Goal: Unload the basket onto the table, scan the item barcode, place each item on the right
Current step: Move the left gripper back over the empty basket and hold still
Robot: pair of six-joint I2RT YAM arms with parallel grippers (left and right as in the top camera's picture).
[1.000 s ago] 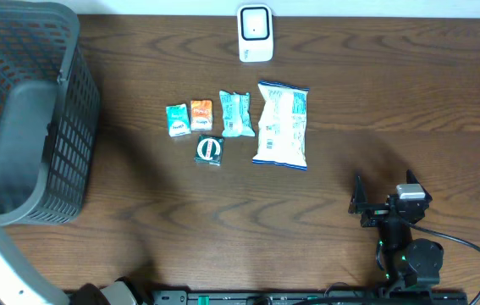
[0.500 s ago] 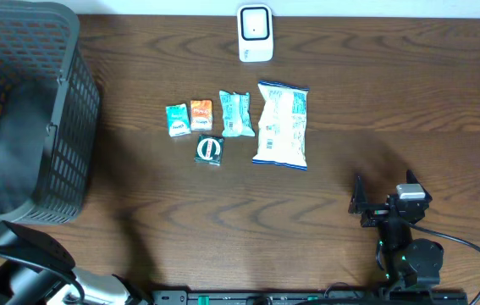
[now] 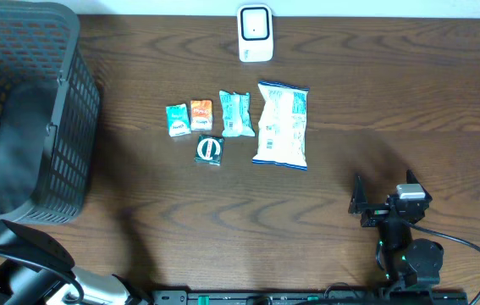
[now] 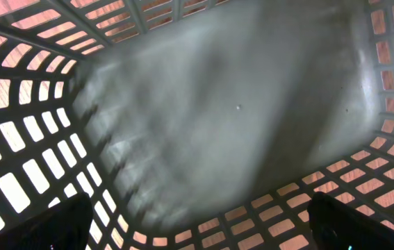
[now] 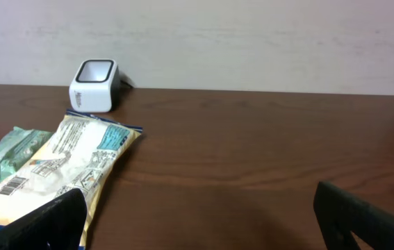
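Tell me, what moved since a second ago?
The black-and-white left robot arm swung back toward the near edge of the brown wooden table, beside the dark grey plastic mesh basket. The colourful snack packets, white box-shaped scanner and black right robot arm stayed put.

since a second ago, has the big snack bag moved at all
No. The big snack bag lies in the same spot, just below and right of the scanner.
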